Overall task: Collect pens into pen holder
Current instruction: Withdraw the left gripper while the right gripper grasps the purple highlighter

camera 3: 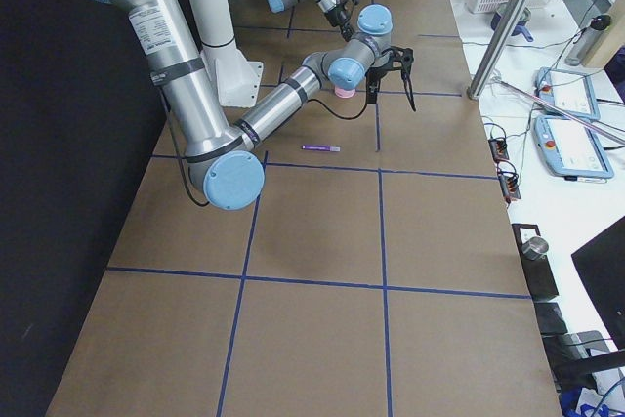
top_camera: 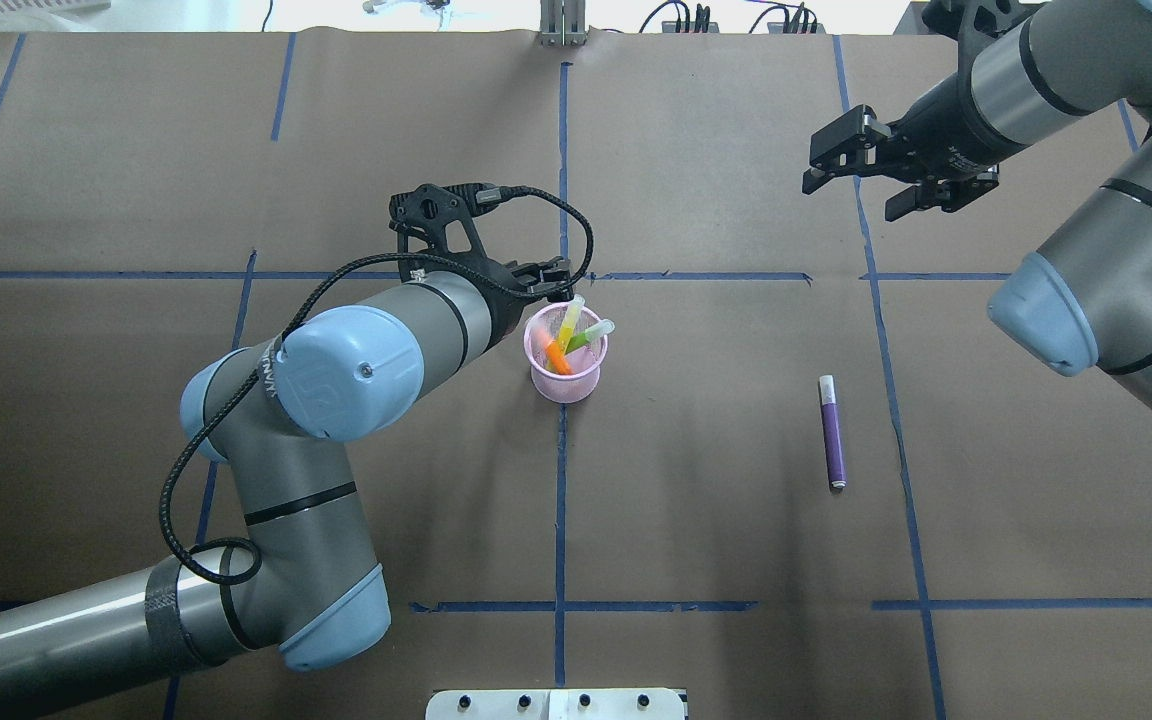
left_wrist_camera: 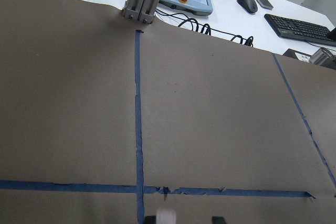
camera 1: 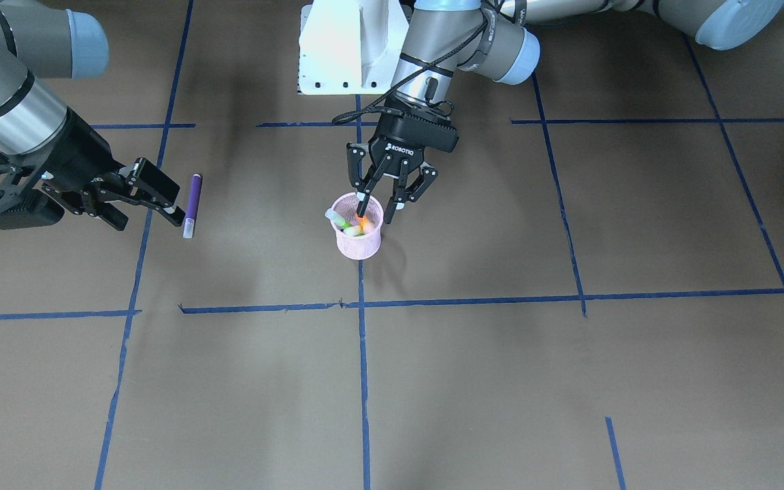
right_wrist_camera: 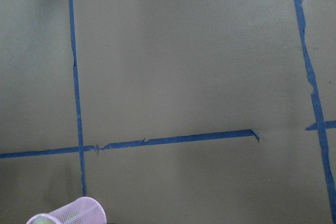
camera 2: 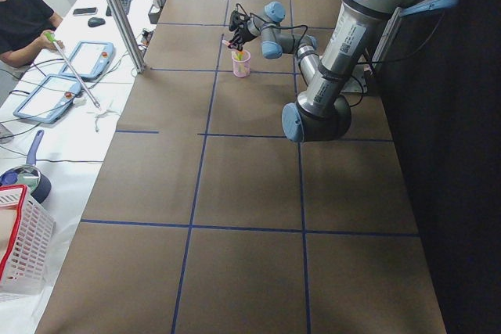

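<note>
Well, my left tool, jaws apart, hangs right at the rim of the pen holder in mid frame, so I think a crooked lift could snag it and spill its pens. The purple pen lies on the counter at the left, with my right tool, apart too, off to its side. A clumsy grab could roll it away.

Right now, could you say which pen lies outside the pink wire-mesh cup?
The purple pen, lying flat; the orange pen, yellow pen and green pen stand in the pink wire-mesh cup.
</note>
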You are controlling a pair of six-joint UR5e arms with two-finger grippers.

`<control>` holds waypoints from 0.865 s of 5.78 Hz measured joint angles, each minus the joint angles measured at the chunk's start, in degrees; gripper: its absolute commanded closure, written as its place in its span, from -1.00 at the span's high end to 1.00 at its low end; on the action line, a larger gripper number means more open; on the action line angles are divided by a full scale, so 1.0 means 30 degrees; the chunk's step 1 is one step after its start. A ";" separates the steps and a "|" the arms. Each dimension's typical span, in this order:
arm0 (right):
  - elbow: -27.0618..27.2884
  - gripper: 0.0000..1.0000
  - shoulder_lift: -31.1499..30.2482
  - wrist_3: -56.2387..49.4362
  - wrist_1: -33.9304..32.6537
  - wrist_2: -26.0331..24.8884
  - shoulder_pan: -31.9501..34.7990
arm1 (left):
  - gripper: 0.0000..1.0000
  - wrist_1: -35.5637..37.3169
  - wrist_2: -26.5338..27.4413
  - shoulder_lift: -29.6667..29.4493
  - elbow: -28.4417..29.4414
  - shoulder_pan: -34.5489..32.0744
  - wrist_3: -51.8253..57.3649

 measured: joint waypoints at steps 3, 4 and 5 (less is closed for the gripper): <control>-0.0425 0.97 -0.0987 0.0050 -0.0093 -0.0010 -0.0945 | 1.00 -0.0990 -0.0099 0.0365 -0.0456 -0.0516 0.0064; -0.1065 0.95 -0.1232 0.0121 -0.0148 -0.0038 -0.1711 | 1.00 -0.1002 -0.0541 0.0505 -0.0631 -0.1140 0.0065; -0.1857 0.89 -0.1320 0.0224 -0.0168 -0.0066 -0.2486 | 1.00 -0.0976 -0.1508 0.0924 -0.0932 -0.1821 0.0059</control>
